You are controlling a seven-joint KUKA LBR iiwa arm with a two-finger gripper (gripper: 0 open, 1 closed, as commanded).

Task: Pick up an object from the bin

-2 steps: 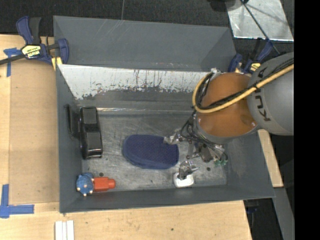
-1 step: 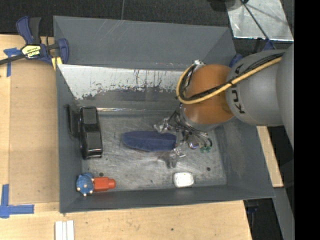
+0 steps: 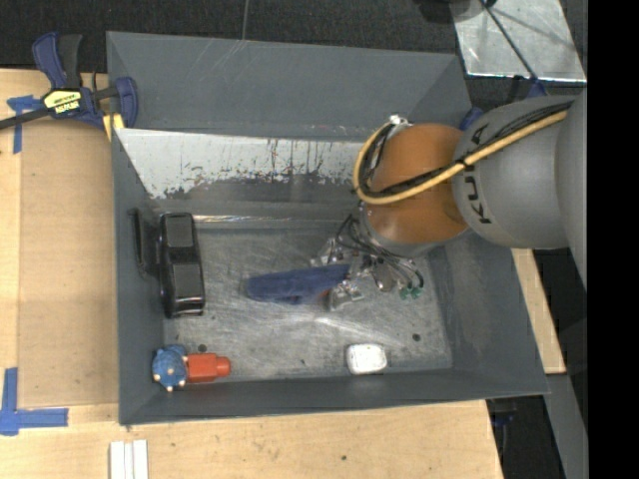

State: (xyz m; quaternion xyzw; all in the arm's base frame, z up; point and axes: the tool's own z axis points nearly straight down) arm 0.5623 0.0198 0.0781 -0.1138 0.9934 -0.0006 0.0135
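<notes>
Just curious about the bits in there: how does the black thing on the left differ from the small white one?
Colour: the black block is dark, the white piece pale. Size: the black block is long and bigger; the white piece is small and squat. Place: the black block lies by the left wall, the white piece near the front wall. Both rest on the bin floor, apart from the gripper.

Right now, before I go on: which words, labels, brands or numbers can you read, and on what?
"KU": sideways on the grey arm, next to the orange cover; any further letters are out of sight.
Black stapler, blue thing, white piece, blue-and-orange toy: no readable text on them.
</notes>
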